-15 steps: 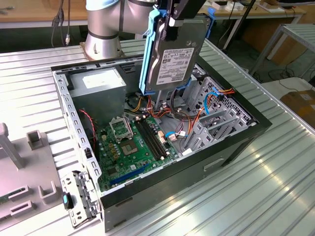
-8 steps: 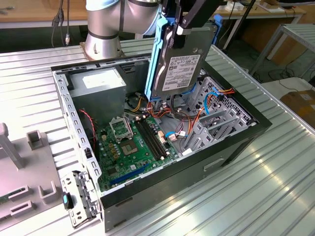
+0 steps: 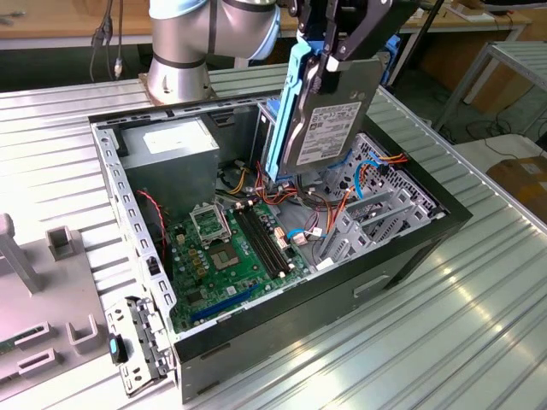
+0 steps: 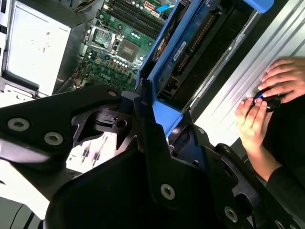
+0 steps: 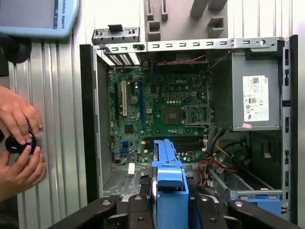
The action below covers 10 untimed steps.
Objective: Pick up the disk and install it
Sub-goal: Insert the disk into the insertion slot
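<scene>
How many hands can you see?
2. In the first wrist view, one hand and the other hand both hold a small black knob beside the computer case. Others may be out of sight.

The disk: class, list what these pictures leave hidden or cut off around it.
- Exterior view: the gripper covers the disk's top edge, and the disk hides part of the case behind it.
- Second wrist view: the gripper's black body covers the disk's held end.
- First wrist view: the person's hands cover most of the small black object they hold.
</scene>
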Motion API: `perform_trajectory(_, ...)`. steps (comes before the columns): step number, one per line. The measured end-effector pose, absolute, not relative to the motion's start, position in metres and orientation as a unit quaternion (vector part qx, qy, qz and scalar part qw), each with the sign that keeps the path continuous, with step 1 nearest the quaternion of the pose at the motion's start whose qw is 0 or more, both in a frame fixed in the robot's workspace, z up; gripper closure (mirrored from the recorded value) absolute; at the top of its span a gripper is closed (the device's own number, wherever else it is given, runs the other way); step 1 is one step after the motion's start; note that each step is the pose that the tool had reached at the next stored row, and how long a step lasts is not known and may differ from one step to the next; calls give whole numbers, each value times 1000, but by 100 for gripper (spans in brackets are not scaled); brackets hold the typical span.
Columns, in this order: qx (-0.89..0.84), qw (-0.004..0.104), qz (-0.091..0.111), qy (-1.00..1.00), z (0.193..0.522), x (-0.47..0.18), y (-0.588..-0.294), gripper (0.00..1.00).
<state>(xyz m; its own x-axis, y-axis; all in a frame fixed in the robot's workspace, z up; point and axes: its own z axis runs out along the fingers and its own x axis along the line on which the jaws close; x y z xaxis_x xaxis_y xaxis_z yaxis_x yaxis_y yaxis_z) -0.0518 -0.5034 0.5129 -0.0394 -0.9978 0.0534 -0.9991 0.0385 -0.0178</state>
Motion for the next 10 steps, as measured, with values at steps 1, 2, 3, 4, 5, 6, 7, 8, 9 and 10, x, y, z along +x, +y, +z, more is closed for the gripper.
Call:
perform_trajectory(1, 693, 13, 25, -720, 513, -50, -506, 63)
perform_trajectory(2, 694, 13, 25, -720, 512, -46, -508, 63)
perform_trajectory(3, 695, 13, 24, -719, 511, -42, -509, 63)
perform_trajectory(4, 696, 14, 24, -718, 510, -36, -510, 63)
perform_trajectory(5, 697, 14, 24, -717, 510, -31, -512, 63)
perform_trajectory(6, 697, 14, 24, -716, 509, -27, -514, 63)
perform_trajectory(7, 698, 13, 24, -716, 509, -24, -517, 63)
perform_trajectory(8, 698, 14, 24, -715, 508, -23, -519, 63)
perform_trajectory(9, 699, 14, 24, -715, 508, -21, -521, 63)
perform_trajectory(10, 699, 13, 24, -714, 507, -18, -525, 63)
